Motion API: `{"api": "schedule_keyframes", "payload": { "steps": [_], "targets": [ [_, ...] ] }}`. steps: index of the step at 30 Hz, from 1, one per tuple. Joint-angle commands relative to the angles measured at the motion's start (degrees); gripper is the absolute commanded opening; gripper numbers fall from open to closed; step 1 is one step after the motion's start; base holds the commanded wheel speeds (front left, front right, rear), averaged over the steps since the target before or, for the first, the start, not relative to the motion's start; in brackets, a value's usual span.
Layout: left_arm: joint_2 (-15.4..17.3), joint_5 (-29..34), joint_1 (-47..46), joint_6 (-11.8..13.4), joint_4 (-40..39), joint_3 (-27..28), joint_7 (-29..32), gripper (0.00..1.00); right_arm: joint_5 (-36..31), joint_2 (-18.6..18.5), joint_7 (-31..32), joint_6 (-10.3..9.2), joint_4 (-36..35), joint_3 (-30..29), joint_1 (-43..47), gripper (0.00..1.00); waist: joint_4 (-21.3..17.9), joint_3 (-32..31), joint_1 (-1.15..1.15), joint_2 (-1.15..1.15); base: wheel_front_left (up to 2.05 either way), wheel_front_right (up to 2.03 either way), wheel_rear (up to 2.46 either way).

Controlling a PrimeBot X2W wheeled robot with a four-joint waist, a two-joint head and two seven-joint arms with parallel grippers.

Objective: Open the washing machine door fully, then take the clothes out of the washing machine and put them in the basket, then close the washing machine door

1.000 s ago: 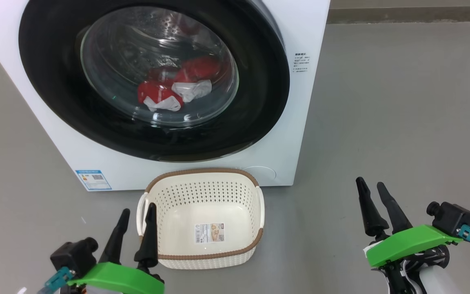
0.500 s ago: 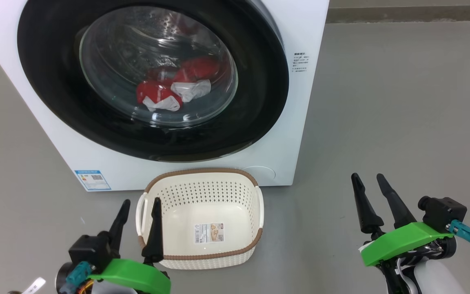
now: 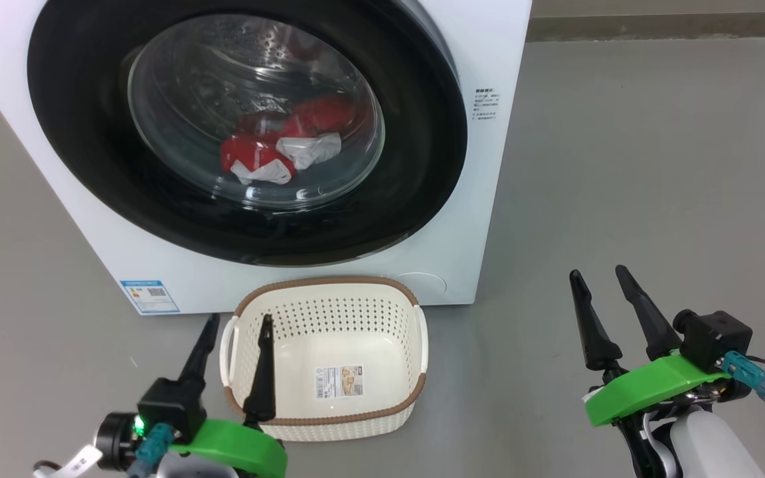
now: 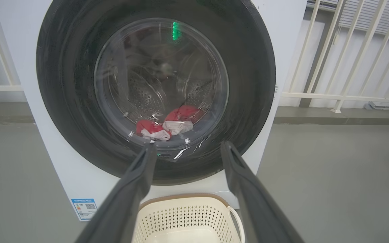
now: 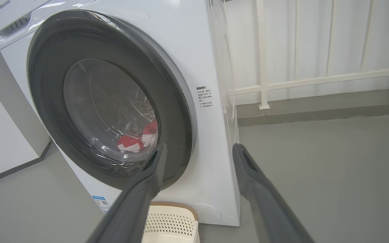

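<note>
Two open, empty grippers show in the head view: the left gripper (image 3: 240, 318) over the left edge of one basket (image 3: 329, 282), the right gripper (image 3: 597, 270) well right of it. The basket stands just near of one washing machine (image 3: 482, 199). In the left wrist view, one bundle of clothes (image 4: 167, 125) lies behind the door (image 4: 62, 84). The right wrist view shows that door at a slant.

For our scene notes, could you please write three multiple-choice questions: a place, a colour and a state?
1. The basket stands: A) on the floor before the washing machine; B) on top of it; C) inside it.
2. The clothes are mostly: A) blue; B) red; C) green.
3. The door: A) is shut over the opening; B) is swung wide open; C) lies on the floor.
Answers: 1A, grey floor lies under it; 2B, red shows through the door; 3A, the clothes sit behind it.
</note>
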Motion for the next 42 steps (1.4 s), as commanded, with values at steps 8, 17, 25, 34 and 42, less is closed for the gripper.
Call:
{"api": "schedule_keyframes", "payload": {
  "steps": [8, 17, 25, 34, 42],
  "targets": [
    [1.0, 3.7, -3.3, 0.3, -0.6, 0.6, -1.6, 1.0, -3.7, -0.6, -1.8, -0.04, -1.7, 2.2, -3.2, 1.0, 0.2, -0.1, 0.0, 0.0, 0.0, 0.0, 0.0],
    [1.0, 2.6, -3.3, 0.0, -0.4, 0.9, -1.6, 1.0, -3.6, -0.6, -1.8, -0.04, -2.4, 2.1, -2.6, 1.0, 0.8, 0.1, 0.0, 0.0, 0.0, 0.0, 0.0],
    [1.0, 1.3, -3.6, -0.6, -1.4, 1.0, -1.6, 1.0, -3.9, -0.6, -1.8, -0.04, -2.8, 1.8, -2.8, 1.0, 1.2, 1.7, 0.0, 0.0, 0.0, 0.0, 0.0],
    [1.0, 0.0, -4.9, -1.4, -4.0, -0.2, -1.6, 1.0, -3.2, -0.6, -1.8, -0.04, -3.7, 1.0, -5.1, 1.0, 2.3, 5.9, 0.0, 0.0, 0.0, 0.0, 0.0],
    [1.0, -0.3, -6.2, -1.7, -7.5, -0.8, -1.6, 1.0, 7.2, -0.6, -1.8, -0.04, -3.0, 1.1, -9.2, 0.0, 3.1, 10.2, 0.0, 0.0, 0.0, 0.0, 0.0]
  ]
}}
